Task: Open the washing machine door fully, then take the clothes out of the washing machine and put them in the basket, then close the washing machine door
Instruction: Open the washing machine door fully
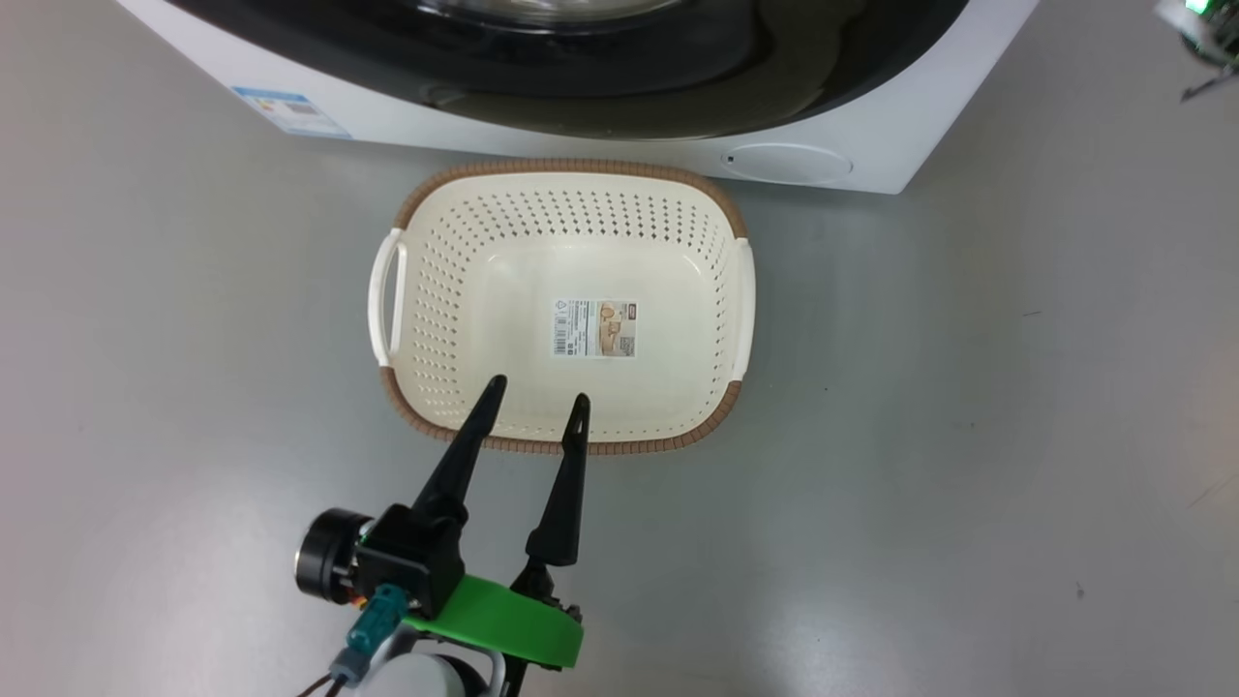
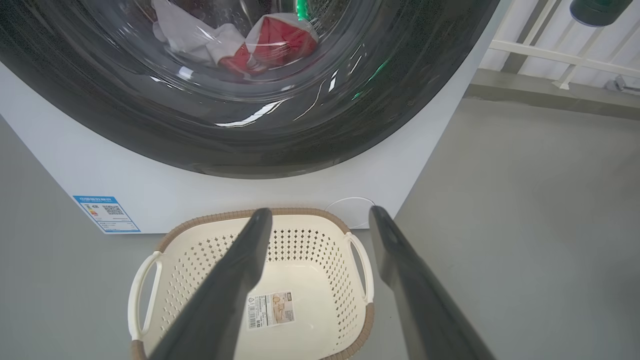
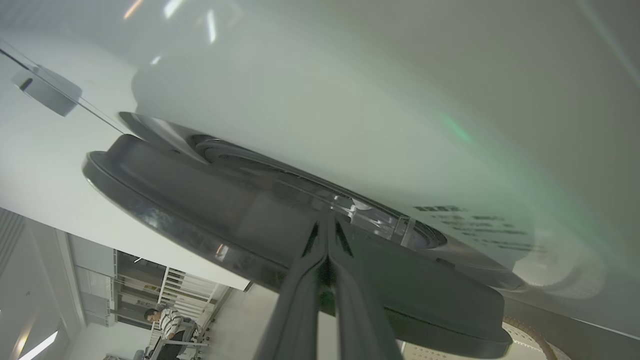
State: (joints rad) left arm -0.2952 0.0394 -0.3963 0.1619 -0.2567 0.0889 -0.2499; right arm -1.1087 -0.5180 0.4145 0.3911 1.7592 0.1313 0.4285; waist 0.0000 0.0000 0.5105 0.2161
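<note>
Grey floor [image 1: 968,436]; left pincer [image 1: 538,389] wide, empty.

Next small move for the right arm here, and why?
Probably swing the right tool outward to lever the washing machine door open. Its shut fingers sit at the door's rim, close to the white washing machine front. The clothes lie behind the glass, the basket is empty, and the open left tool hovers over its near rim.
</note>
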